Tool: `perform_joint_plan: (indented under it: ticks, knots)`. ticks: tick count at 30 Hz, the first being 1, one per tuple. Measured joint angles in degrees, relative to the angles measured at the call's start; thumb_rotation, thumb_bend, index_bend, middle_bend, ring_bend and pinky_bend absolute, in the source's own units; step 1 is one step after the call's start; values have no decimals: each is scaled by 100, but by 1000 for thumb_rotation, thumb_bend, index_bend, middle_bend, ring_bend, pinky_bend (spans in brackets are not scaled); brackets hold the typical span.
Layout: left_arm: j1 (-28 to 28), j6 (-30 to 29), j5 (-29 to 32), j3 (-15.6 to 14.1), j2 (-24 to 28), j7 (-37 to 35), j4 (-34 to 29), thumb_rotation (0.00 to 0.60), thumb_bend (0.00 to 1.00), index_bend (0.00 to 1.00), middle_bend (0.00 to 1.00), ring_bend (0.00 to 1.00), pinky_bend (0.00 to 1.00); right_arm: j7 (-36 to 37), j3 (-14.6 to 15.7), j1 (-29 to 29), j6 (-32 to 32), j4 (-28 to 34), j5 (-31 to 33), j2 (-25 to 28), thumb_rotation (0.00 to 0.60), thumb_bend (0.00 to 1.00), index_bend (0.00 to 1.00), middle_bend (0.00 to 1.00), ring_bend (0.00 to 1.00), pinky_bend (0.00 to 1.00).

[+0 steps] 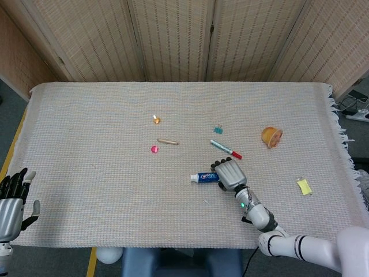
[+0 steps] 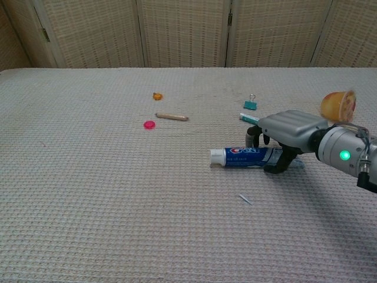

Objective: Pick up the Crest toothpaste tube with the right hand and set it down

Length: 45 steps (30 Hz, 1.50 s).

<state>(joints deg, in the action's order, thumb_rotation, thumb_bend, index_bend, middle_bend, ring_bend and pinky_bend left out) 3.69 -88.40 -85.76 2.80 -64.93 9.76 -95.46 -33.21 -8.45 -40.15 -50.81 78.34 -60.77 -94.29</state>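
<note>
Right hand (image 1: 229, 173) (image 2: 287, 134) is low over the crimped end of the blue-and-white Crest toothpaste tube (image 1: 206, 177) (image 2: 246, 157). Fingers (image 2: 254, 139) curl down on the far side of the tube, thumb comes down on the near side; tube sits between them. Can't tell if they're actually clamped on it or just bracketing it. Tube lies flat on the beige woven-cloth surface (image 1: 86, 161) (image 2: 88, 194), white cap pointing away from the hand.

Relative to the tube:
- red-capped marker pen (image 1: 226, 149) (image 2: 248, 118) just behind it, partly hidden by the hand in the chest view
- small teal binder clip (image 1: 218, 130) (image 2: 250, 104) further behind
- short wooden stick (image 1: 168, 141) (image 2: 172, 117) and pink round cap (image 1: 154, 149) (image 2: 149, 124) behind, on the cap side

Left hand (image 1: 12, 198) is at the near surface edge, well apart from the tube, fingers spread, holding nothing.
</note>
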Motion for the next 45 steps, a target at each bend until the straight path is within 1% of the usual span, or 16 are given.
perform_joint_plan:
  ticks: [7, 13, 16, 20, 25, 28, 30, 33, 36, 39, 45]
  knots:
    - [20, 25, -10, 8, -11, 36, -14, 600, 608, 0, 0, 12, 0, 0, 24, -54, 6, 56, 100, 69, 600, 481, 396, 393, 360, 288]
    - [49, 53, -31, 14, 0, 66, -52, 600, 608, 0, 0, 12, 0, 99, 53, -89, -10, 187, -29, 173, 600, 584, 497, 471, 453, 371]
    - [107, 96, -94, 26, 32, 48, -127, 600, 609, 0, 0, 12, 0, 155, 47, -104, -54, 412, -157, 346, 600, 643, 544, 510, 491, 408]
    - [258, 184, -257, 65, 59, -27, -255, 600, 609, 0, 0, 12, 0, 140, 18, -167, -65, 948, -288, 729, 600, 729, 589, 557, 563, 446]
    - [563, 442, -429, 149, 46, -279, -461, 600, 608, 0, 0, 12, 0, -51, -86, -353, 22, 1798, -299, 1320, 600, 756, 630, 595, 621, 466]
    - [775, 600, -468, 261, -7, -494, -567, 600, 608, 0, 0, 12, 0, -224, -225, -574, 159, 2366, -122, 1733, 600, 763, 634, 598, 622, 471]
    - [899, 698, -450, 344, -61, -653, -614, 600, 598, 0, 0, 12, 0, -339, -340, -781, 285, 2693, 109, 2016, 600, 776, 635, 598, 621, 471]
    - [1125, 905, -343, 496, -184, -952, -688, 600, 546, 0, 0, 9, 0, -487, -483, -1103, 433, 3000, 489, 2254, 600, 784, 635, 598, 620, 471]
    - [1372, 1111, -217, 646, -360, -1099, -792, 600, 497, 0, 0, 1, 0, -622, -578, -1437, 514, 3182, 876, 2330, 600, 787, 636, 599, 622, 471]
    - [1542, 1232, -137, 737, -523, -1052, -927, 600, 476, 0, 0, 0, 0, -738, -628, -1765, 546, 3267, 1237, 2321, 600, 792, 638, 601, 628, 474]
    - [1750, 1372, 93, 825, -831, -769, -1133, 600, 460, 0, 0, 0, 0, -869, -690, -2331, 382, 3244, 1779, 2027, 600, 793, 639, 602, 637, 480]
